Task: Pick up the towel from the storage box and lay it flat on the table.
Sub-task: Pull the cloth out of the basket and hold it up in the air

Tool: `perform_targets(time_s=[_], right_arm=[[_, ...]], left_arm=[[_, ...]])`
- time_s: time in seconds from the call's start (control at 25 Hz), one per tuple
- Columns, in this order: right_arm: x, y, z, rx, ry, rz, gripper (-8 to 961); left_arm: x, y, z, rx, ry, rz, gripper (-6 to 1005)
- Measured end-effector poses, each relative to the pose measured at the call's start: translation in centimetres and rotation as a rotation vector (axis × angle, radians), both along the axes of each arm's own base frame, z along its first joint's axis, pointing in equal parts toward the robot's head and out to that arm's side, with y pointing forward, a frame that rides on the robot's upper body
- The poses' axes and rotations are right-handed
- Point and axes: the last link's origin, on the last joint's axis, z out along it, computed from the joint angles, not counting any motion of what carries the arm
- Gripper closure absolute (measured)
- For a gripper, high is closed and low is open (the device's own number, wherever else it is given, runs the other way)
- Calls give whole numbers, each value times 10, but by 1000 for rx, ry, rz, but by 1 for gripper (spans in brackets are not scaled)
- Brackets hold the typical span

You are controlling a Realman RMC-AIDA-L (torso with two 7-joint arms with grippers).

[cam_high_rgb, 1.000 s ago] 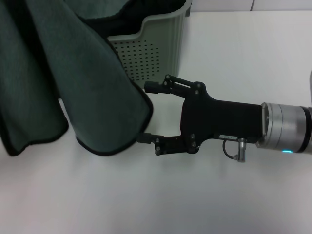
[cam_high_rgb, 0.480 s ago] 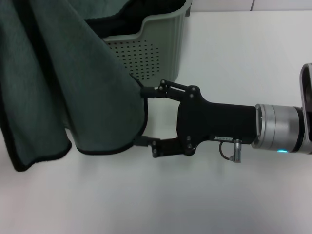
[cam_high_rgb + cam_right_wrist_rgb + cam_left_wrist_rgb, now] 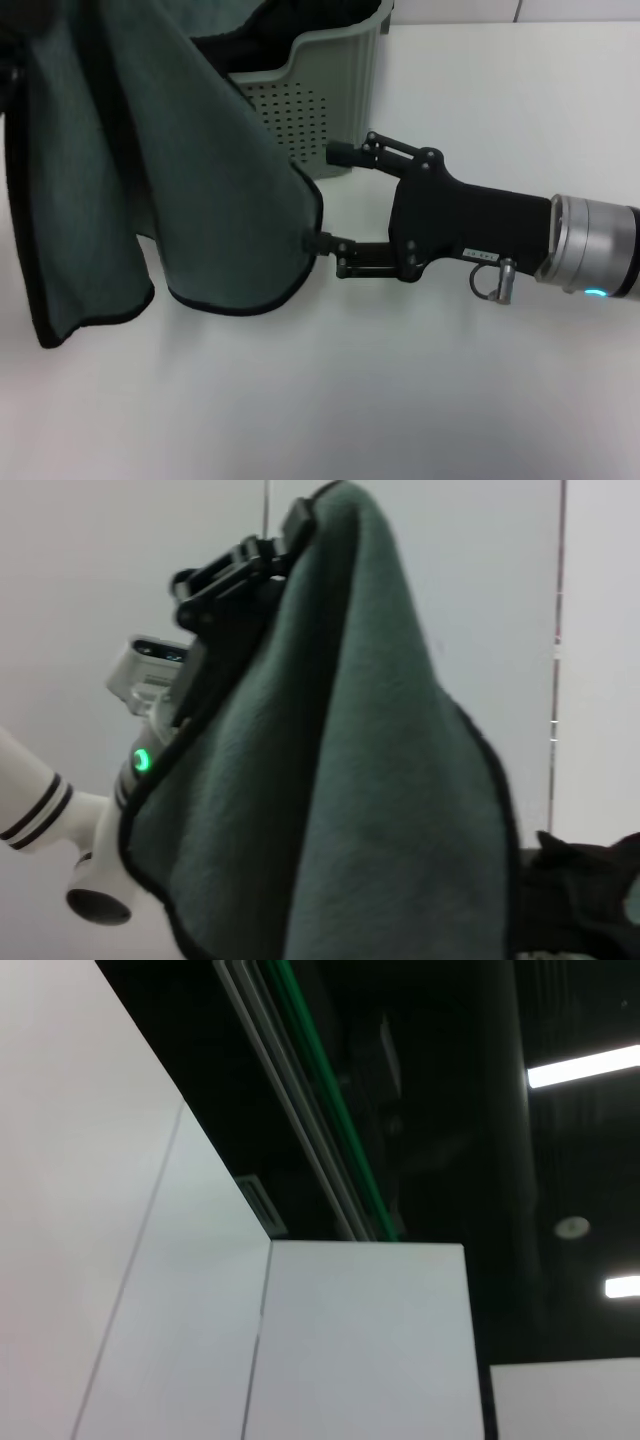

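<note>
Right gripper [image 3: 322, 197] is held level above the table [image 3: 470, 400], its jaws spread wide, one finger up near the storage box [image 3: 330, 90], the other touching the black-piped hanging edge of the towel [image 3: 170, 190]; nothing is clasped between them yet. Left gripper [image 3: 240, 565] is seen in the right wrist view raised high and clenched on the towel's top edge, the cloth draped down from it in folds; in the head view the towel hangs clear of the storage box, its lower hem low over the table, contact not resolvable. Dark fabric is glimpsed inside the box. Step judged in hand: towel lifted out, second corner being sought for spreading. Next move is judged to call for the right jaws being brought round the piped edge and closed; then the two holds drawn apart and lowered so the cloth settles flat.
</note>
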Motion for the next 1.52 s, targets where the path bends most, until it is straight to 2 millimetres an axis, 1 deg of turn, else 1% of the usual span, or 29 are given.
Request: perform_targets(time_s=[0.2,0.44,0.68,1.04,1.28,1.52], right_arm=[[0,2,-2,-11,-10,-2,79],[4,2,-10,-78,-40,-32,86],[3,-4,-18,-127,-74,-1,99],[4,-18,-25,-215,-146,78,118],[7,-25,-20,-248,-148,132,130],[19,-22,-7,-220,-134,94,143]], left_arm=[[4,2,-1,-8,25,-29,967],[13,1,-7,-21,72,-90,964],[19,0,-12,-29,115,-142,961],[19,-1,-13,-25,130,-151,957],[17,0,-12,-2,134,-143,954],[14,-1,-11,12,131,-128,952]])
